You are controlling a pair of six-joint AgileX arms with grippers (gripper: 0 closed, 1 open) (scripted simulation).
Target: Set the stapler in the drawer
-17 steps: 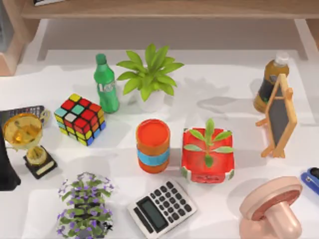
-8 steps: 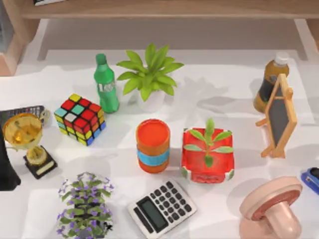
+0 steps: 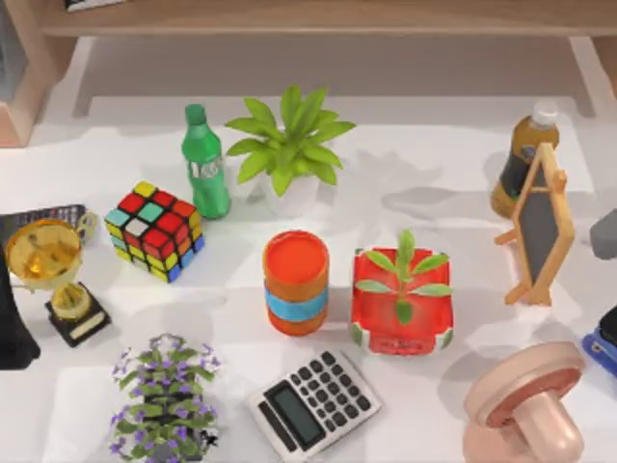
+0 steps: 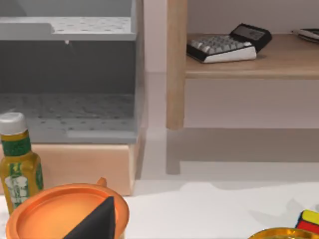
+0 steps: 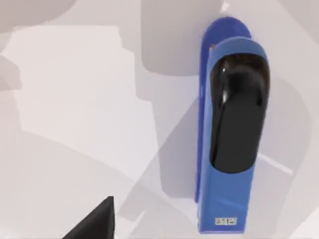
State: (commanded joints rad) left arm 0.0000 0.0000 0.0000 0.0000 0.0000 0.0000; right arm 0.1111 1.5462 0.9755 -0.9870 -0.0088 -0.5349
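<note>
Stapler (image 5: 230, 129) lay flat on the table (image 5: 75, 89), probably beneath the right gripper; finger opening couldn't be told.

I'm looking down on a white counter (image 3: 434, 183). Sitting on it are a green bottle (image 3: 205, 164), a white-potted plant (image 3: 289, 154), a colour cube (image 3: 154, 230), a gold trophy (image 3: 53, 275), an orange canister (image 3: 296, 282), a red planter (image 3: 402, 299), a calculator (image 3: 311, 402), a purple flower pot (image 3: 166, 395), a pink mushroom shape (image 3: 525, 405), a small chalkboard easel (image 3: 538, 227), a brown bottle (image 3: 521, 159), and the blue stapler (image 3: 603, 347) lying at the right edge.
</note>
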